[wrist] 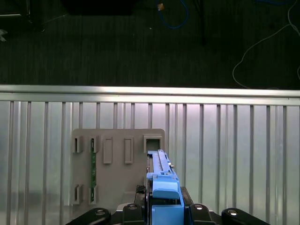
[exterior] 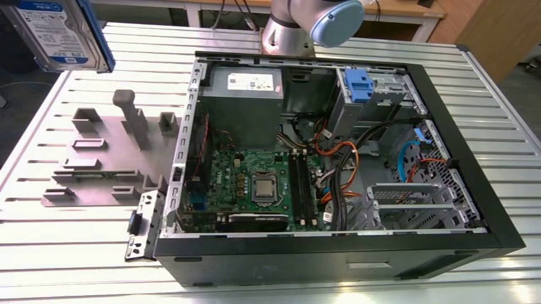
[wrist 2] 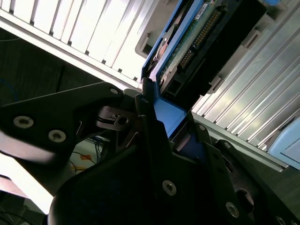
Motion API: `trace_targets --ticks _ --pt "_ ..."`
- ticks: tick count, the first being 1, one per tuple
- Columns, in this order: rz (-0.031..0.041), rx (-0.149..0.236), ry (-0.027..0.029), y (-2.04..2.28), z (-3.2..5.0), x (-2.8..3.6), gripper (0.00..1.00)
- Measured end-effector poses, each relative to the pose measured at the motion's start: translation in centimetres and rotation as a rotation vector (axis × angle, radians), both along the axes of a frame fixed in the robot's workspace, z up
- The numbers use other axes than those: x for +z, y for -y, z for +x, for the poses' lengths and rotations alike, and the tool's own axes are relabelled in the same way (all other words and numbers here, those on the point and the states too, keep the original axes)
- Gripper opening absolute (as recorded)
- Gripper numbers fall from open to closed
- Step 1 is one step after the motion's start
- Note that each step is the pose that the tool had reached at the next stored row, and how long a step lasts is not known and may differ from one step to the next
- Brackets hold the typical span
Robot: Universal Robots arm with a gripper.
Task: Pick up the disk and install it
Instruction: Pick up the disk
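The disk (exterior: 63, 35), a silver hard drive with a blue-and-white label and blue side rails, hangs in the air at the exterior view's upper left, above the table's edge. In the second wrist view my gripper (wrist 2: 171, 119) is shut on the disk (wrist 2: 197, 42), with dark fingers (wrist 2: 146, 110) clamping a blue rail and the connector edge facing the camera. In the first wrist view the disk (wrist: 161, 180) stands edge-on in the gripper (wrist: 165, 208), above the grey fixture plate (wrist: 117, 187).
An open computer case (exterior: 473, 190) lies on the slatted metal table (exterior: 50, 266), with motherboard, cables, grey power supply box (exterior: 245, 95) and a drive bay with a blue latch (exterior: 359, 85). The grey fixture plate (exterior: 110, 152) lies beside the case. The arm's base (exterior: 296, 28) stands behind it.
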State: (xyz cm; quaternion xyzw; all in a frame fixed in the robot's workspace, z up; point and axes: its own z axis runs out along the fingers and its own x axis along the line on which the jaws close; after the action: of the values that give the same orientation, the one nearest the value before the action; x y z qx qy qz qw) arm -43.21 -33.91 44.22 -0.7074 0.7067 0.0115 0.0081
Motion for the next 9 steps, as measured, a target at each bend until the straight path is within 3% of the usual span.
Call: trace_targets --ticks 9 --pt "0.0001 0.000 0.0000 0.00 0.00 0.33 0.36"
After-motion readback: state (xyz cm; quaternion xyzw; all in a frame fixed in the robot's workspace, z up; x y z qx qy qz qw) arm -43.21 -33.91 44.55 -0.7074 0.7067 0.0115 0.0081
